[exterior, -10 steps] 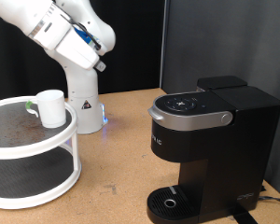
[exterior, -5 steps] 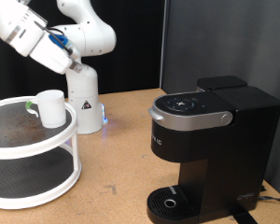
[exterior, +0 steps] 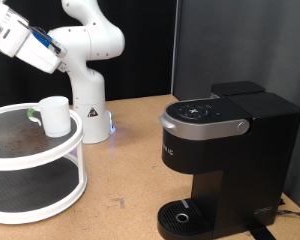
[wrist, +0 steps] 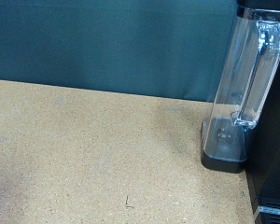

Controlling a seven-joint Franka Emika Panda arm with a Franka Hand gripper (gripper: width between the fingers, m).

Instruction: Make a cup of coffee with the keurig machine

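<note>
Sitting near the rack's [exterior: 78, 150] edge, cup [exterior: 56, 115] (hand unseen) faces closed keurig machine [exterior: 225, 160].

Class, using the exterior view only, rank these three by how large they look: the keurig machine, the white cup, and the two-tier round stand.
1. The keurig machine looks largest, though it stands nearest the camera.
2. The two-tier stand, cut off at the picture's left, so this ranking is unsure.
3. The cup, clearly smallest.

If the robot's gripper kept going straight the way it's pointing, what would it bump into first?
Probably the bare wooden table, which fills most of the wrist view. The keurig machine with its clear water tank stands off to one side. The gripper itself doesn't show, and depth is hard to judge.
</note>
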